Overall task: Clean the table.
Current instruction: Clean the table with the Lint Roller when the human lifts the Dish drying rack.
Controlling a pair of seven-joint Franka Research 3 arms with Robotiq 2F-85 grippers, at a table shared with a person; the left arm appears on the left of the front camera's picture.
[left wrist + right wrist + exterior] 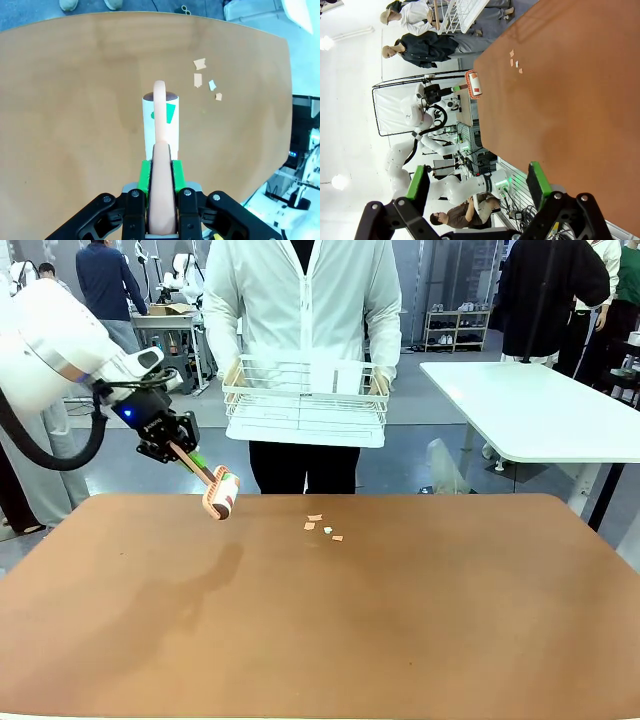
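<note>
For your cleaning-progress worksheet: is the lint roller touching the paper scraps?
Apart. The left wrist view shows bare table between the lint roller and the paper scraps.

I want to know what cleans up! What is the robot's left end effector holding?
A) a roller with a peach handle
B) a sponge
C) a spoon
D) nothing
A: the left end effector is shut on the roller, gripping its peach handle.
</note>
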